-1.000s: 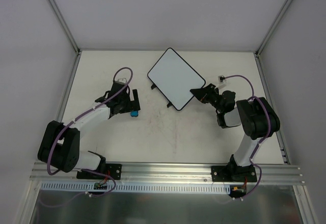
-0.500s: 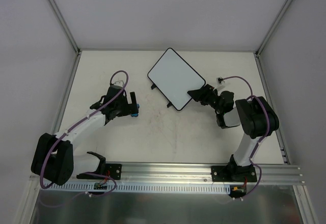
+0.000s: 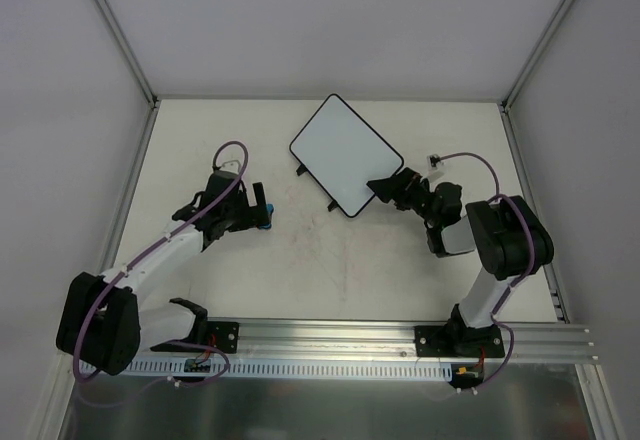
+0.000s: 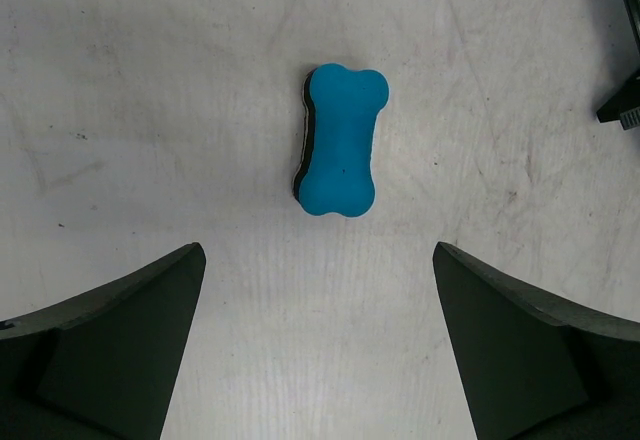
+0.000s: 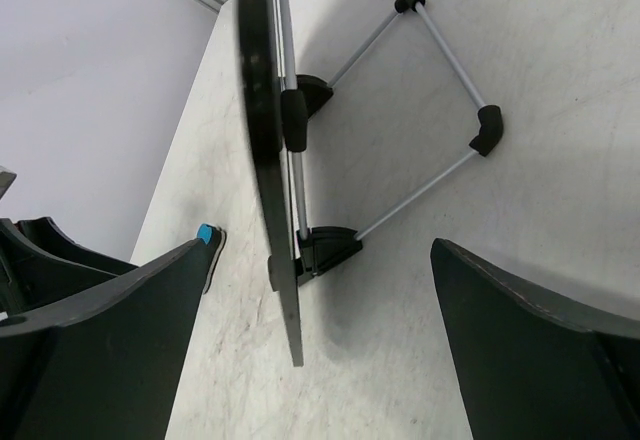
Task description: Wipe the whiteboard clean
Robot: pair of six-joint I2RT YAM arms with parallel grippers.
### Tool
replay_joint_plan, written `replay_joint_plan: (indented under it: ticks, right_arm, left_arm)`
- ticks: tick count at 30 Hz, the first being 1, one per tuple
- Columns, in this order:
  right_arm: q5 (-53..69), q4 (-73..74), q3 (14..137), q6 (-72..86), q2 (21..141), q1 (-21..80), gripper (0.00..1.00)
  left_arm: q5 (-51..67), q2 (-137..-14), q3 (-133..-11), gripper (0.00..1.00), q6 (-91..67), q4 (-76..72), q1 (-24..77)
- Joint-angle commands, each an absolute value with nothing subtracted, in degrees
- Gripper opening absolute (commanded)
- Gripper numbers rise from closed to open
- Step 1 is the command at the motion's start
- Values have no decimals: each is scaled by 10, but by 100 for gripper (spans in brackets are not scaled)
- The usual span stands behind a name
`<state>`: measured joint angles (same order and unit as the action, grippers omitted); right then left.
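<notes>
The whiteboard (image 3: 347, 154) lies slanted at the back middle of the table, white and free of marks, with two black tabs on its near-left edge. In the right wrist view the whiteboard (image 5: 266, 110) shows edge-on, propped on a wire stand (image 5: 440, 70). My right gripper (image 3: 388, 186) is open at the board's right corner; the board's lower edge sits between its fingers, touching neither. My right gripper (image 5: 320, 248) holds nothing. A blue bone-shaped eraser (image 4: 340, 140) lies flat on the table just ahead of my open left gripper (image 4: 315, 255), which is also empty.
In the top view the eraser (image 3: 266, 224) peeks out beside my left gripper (image 3: 258, 210). White walls with metal posts enclose the table on three sides. A small black-and-white part (image 3: 435, 157) sits near the right arm's purple cable.
My right gripper has moved slightly further in at the whiteboard's corner. My left arm has drawn back slightly toward the near left, still open.
</notes>
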<state>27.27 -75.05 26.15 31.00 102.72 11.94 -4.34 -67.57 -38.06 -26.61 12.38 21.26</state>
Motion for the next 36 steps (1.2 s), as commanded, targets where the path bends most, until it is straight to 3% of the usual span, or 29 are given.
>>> replay_joint_plan:
  ticks: [1,12,15,25,36]
  right_arm:
    - [256,-876,235,294,971,123,99]
    - [214,-849,136,303,840,121,99]
    - [196,-772,113,281,768,120,99]
    - [121,-288,125,119,381,123,99]
    - [29,-93,110,47,208,123,99]
  left_arm:
    - [-47,-648,-369,99,-273,127,208]
    - [-69,-599,-354,99,-251,127,208]
    - [-75,-590,-345,99,-240,127,207]
    - [-90,-517,-319,99,-220,120,208]
    - [-112,-407,-276,99,-212,105,208]
